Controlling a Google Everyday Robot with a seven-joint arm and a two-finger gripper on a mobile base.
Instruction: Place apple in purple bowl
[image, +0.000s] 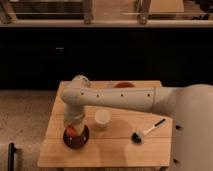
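The purple bowl (76, 139) sits near the front left of the wooden table (115, 150). It looks very dark. My gripper (74, 127) hangs straight down from the white arm and sits right over the bowl. The apple (71, 131), a small red-orange shape, shows at the gripper's tip. The gripper hides part of it. I cannot tell whether the apple is held or resting in the bowl.
A small pale cup (102, 118) stands just right of the bowl. An orange-red dish (124, 85) lies at the table's back edge, partly behind my arm. A dish brush (148, 129) with a black head lies at the right.
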